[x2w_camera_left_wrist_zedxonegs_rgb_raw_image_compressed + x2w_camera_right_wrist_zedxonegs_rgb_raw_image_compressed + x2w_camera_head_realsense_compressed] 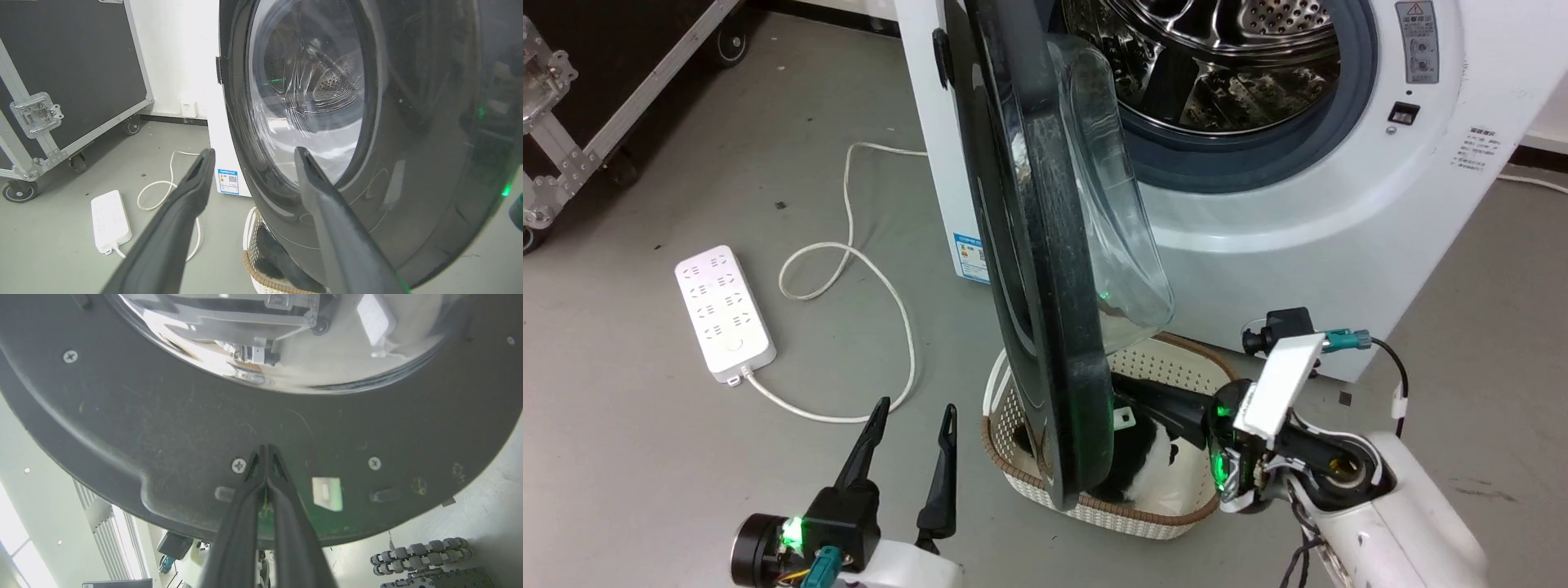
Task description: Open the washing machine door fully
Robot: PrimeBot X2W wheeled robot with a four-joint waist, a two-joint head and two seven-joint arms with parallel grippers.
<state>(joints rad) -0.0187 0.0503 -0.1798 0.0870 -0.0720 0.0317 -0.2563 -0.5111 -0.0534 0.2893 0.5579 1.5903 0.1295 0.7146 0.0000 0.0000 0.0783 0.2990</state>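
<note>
At the machine's front: you see the washing machine [1307,212], its steel drum [1225,73] open to view.
Door: the washing machine door [1045,269] stands swung out, edge-on in your head view, glass bowl facing the drum, lower rim over a woven basket [1143,516].
Right hand: your right hand [264,449] is clenched on nothing, fingers pressed together, tips seemingly touching the door's inner black rim beside a screw [239,465].
Left hand: your left hand [915,406] is released, fingers spread, at the door's outer side, near it but apart.
Floor [645,457]: a white power strip [725,314] lies left of that hand.
</note>
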